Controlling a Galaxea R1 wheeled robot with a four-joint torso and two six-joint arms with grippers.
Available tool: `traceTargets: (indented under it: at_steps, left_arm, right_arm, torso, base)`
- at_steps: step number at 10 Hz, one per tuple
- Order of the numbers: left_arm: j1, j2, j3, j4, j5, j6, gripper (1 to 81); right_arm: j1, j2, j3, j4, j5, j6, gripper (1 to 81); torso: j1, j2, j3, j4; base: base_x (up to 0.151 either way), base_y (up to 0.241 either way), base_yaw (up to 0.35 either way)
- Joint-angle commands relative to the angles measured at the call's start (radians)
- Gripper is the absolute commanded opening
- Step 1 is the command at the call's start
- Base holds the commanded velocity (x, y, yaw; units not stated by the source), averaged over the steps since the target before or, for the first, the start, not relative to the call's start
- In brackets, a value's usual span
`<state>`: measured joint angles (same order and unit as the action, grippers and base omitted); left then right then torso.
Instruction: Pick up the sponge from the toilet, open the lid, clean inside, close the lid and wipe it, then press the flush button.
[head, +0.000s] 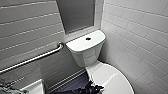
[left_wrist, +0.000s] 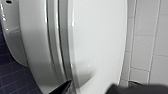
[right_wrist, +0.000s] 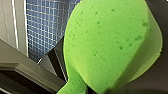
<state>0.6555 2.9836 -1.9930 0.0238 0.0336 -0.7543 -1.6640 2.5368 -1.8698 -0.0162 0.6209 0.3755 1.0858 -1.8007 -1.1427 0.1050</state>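
Left gripper (head: 93, 88): matte black, angular and jagged in outline. Mottled grey casing (head: 5, 88) at head view's lower left corner.

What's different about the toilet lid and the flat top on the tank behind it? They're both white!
The lid is a big oval, while the tank cover is boxier with straighter sides. The tank cover has a dark round button in its middle, and the lid has none. The tank cover sits higher and farther back. The lid lies lower, shut over the bowl. Both are white, smooth and shiny.
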Motion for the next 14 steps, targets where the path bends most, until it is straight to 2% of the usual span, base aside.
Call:
traceTargets:
  at_steps: [1,14]
  left_arm:
    - [-0.106,0.041,-0.016,-0.012,0.058,0.001,81.1]
    - [-0.104,0.146,-0.159,-0.01,0.057,0.001,81.1]
  right_arm:
    - [-0.017,-0.017,0.028,-0.033,-0.058,0.003,1.0]
    - [-0.012,-0.007,0.02,-0.024,-0.055,0.002,1.0]
  torso:
    - [0.0,0.0,0.0,0.0]
    - [0.0,0.0,0.0,0.0]
  base:
    - [0.0,0.0,0.0]
    - [0.0,0.0,0.0]
